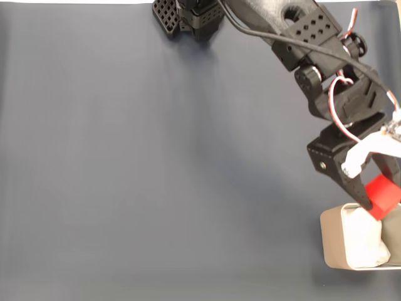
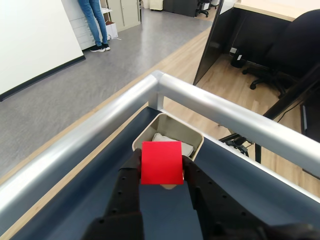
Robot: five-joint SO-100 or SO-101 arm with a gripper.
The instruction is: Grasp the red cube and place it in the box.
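Your black two-finger gripper (image 1: 374,195) is clenched on the small bright red cube (image 1: 383,196), its fingers (image 2: 131,172) pressing the cube's (image 2: 161,162) left and right faces in the wrist view. You hold it over the far rim of the beige, white-padded rectangular box (image 1: 334,241), at the dark blue table's (image 1: 156,175) right edge in the fixed view.

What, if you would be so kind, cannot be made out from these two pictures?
- The small beige rectangular box with white padding: the fixed view's right edge cuts off its right side.
- In the wrist view, the bright red cube covers the box's near wall and part of the lining.
- The black two-finger gripper: the frame edge cuts off its right finger in the fixed view.
- Whether the cube clears the box rim: neither view settles it.
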